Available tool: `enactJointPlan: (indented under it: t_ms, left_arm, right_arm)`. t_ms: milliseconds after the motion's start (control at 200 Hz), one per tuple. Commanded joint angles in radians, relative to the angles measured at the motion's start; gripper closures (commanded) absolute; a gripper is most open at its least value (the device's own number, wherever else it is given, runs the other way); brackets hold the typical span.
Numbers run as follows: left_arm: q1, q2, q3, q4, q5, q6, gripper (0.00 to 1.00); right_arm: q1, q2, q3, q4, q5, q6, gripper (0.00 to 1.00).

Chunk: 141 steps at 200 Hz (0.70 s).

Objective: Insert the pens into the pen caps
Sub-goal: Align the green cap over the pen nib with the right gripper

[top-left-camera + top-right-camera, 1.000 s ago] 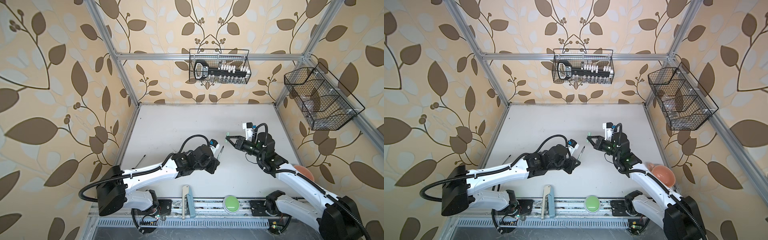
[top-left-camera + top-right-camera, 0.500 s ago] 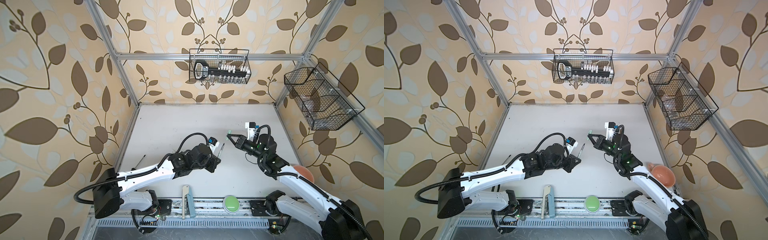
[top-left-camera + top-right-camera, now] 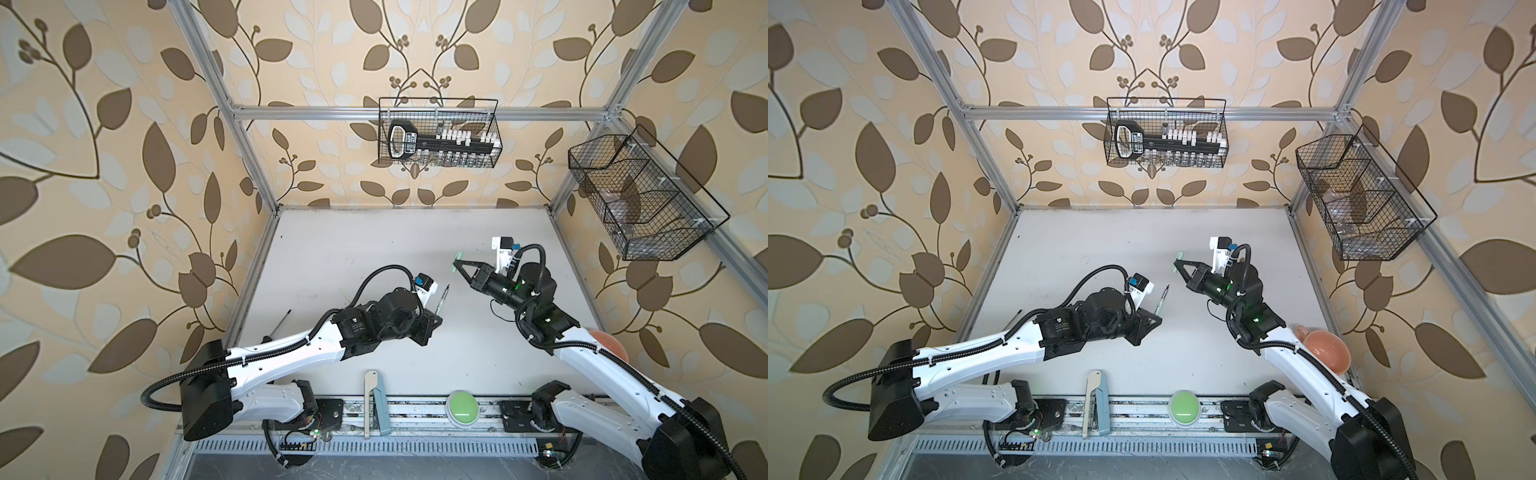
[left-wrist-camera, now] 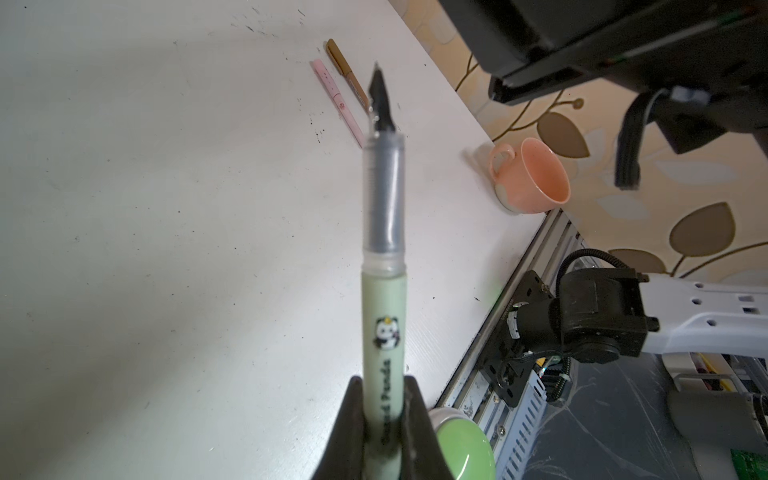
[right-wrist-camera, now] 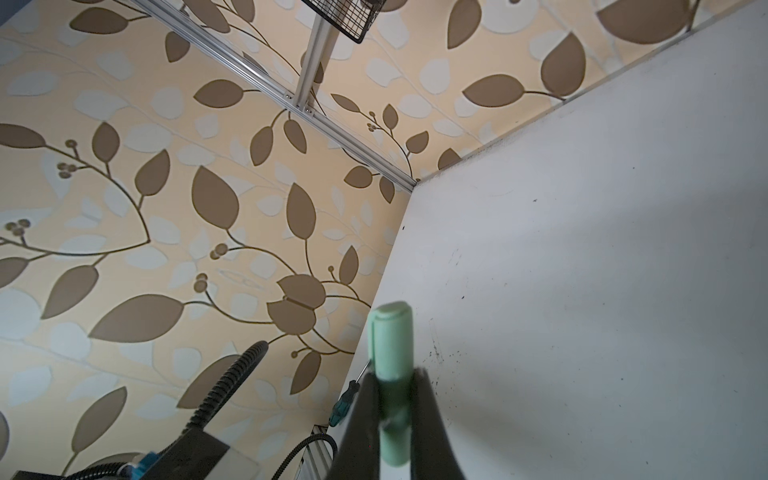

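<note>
Progress: pink pen (image 4: 336, 102) and brown pen (image 4: 345, 68) look capped.
Unjoined: left pincer (image 4: 383, 386) grips green pen (image 4: 383, 291), right pincer (image 5: 395, 376) green cap (image 5: 390, 340).

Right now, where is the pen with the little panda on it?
Look above the white table, at the left pincer. It grips a pale green pen, dark tip bare. The pink pen and brown pen lie on the table; only this one is held.

Leaf-patterned walls (image 3: 124, 166), white tabletop (image 3: 374, 249), wire baskets (image 3: 498, 133)
</note>
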Motion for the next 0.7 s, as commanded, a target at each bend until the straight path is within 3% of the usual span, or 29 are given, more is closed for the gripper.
enactJointPlan:
  t_ms: [0, 700]
  left_arm:
    - [-0.007, -0.023, -0.011, 0.036, -0.009, 0.029, 1.00]
    - [-0.006, -0.041, -0.030, 0.049, -0.032, 0.037, 1.00]
  right_arm:
    - [0.012, 0.014, 0.037, 0.014, 0.002, -0.001, 1.00]
    - [0.060, 0.005, 0.007, -0.005, 0.022, -0.019, 1.00]
